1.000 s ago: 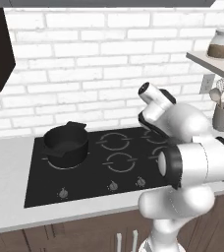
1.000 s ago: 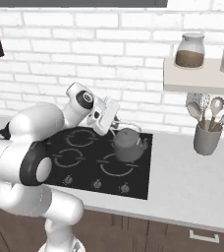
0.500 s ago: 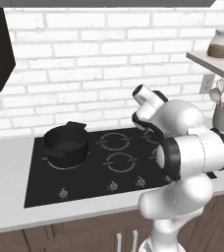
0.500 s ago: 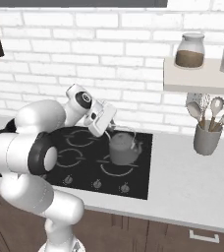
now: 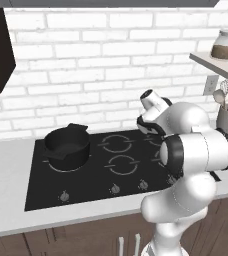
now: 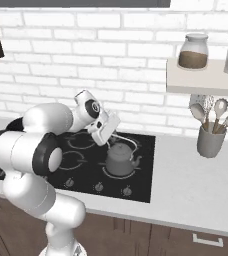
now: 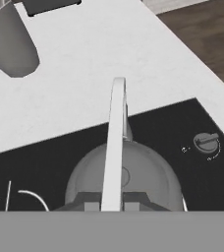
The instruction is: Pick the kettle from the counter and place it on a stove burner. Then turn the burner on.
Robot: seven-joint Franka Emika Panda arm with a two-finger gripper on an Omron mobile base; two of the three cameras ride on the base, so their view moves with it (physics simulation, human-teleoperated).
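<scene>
Since the gripper (image 7: 111, 204) is clamped on the kettle (image 6: 120, 159) by its wire handle (image 7: 115, 147), the body hangs upright over the near-right stove burner (image 6: 117, 175), ready for set-down.

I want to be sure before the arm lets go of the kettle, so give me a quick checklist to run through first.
1. Claw shut on the thin arched wire handle of the small grey metal kettle: ok.
2. Kettle over the black glass cooktop, not the pale grey-white counter: ok.
3. Kettle sits centred on a grey burner ring: cannot tell, the body hides most of the ring.
4. Kettle base resting fully on the glass: cannot tell.
5. Kettle upright, spout clear of the black two-handled pot: ok.
6. Round front knob free to reach: ok.
</scene>
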